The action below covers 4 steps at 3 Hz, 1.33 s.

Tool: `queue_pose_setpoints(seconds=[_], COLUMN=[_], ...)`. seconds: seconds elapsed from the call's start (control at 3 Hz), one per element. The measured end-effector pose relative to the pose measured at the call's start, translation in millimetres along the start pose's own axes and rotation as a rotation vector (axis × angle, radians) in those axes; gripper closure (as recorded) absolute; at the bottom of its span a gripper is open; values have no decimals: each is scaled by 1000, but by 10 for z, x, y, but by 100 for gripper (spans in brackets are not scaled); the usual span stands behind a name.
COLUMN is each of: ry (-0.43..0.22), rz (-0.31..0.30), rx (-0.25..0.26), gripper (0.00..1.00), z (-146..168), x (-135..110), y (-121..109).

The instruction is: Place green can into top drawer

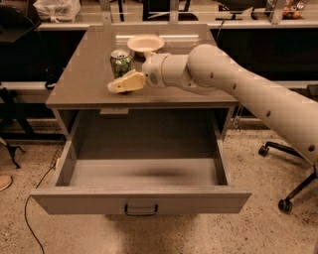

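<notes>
The green can point(120, 59) stands upright on the grey cabinet top point(84, 79), toward the front and left of centre. My gripper point(123, 83) reaches in from the right on a white arm and sits right at the can's front, covering its lower part. The top drawer point(74, 202) is pulled wide open below the cabinet top. Its flat front panel faces me with a dark wire handle point(141, 210) at the centre, and its grey floor shows.
A white bowl point(145, 43) sits just behind and right of the can. An office chair base point(284, 202) stands on the floor at the right. A cable point(29, 213) lies on the floor at the left, and a plastic bag point(57, 9) rests on the back counter.
</notes>
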<state>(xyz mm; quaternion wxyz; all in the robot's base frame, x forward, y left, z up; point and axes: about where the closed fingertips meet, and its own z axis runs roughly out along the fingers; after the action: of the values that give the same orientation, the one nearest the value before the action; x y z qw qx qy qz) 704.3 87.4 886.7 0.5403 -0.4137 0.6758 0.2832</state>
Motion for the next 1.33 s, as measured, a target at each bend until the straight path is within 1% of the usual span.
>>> queue_pose_setpoints(seconds=[0.33,0.67,1.0,1.33], ry=[-35,-59,-70,-102], rz=[10,21,35,59], rx=[7,2,10,-22], gripper=[19,42,66,89], z=[221,348,267,-99], x=[-48,-65,-26,53], y=[5,7,-33,58])
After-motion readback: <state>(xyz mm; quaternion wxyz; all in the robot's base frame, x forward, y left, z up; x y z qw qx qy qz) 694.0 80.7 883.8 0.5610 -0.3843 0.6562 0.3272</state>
